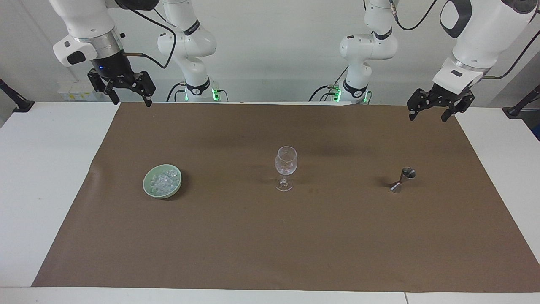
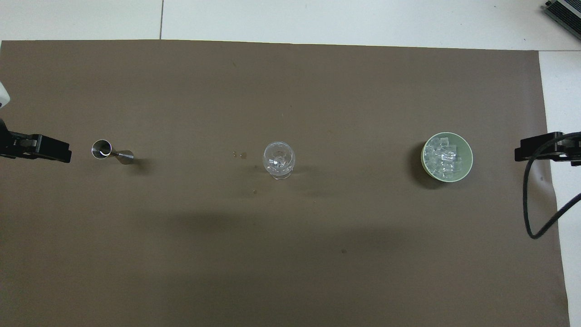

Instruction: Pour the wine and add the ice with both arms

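An empty clear wine glass (image 1: 286, 162) (image 2: 278, 160) stands upright mid-mat. The ice (image 1: 164, 180) (image 2: 444, 156) is heaped in a pale green bowl (image 1: 146, 184) (image 2: 469, 160) toward the right arm's end. A small metal jigger (image 1: 403, 179) (image 2: 111, 152) stands toward the left arm's end; no wine shows, and I cannot tell what the jigger holds. My right gripper (image 1: 131, 102) (image 2: 519, 152) hangs open over the mat's edge by the bowl's end, holding nothing. My left gripper (image 1: 428, 118) (image 2: 63, 153) hangs open over the mat's edge at the jigger's end, holding nothing. Both arms wait.
A brown mat (image 1: 270, 245) covers most of the white table (image 1: 38, 169). A black cable (image 2: 529, 204) loops down from the right wrist over the mat's edge. A few tiny specks (image 2: 239, 155) lie on the mat beside the glass.
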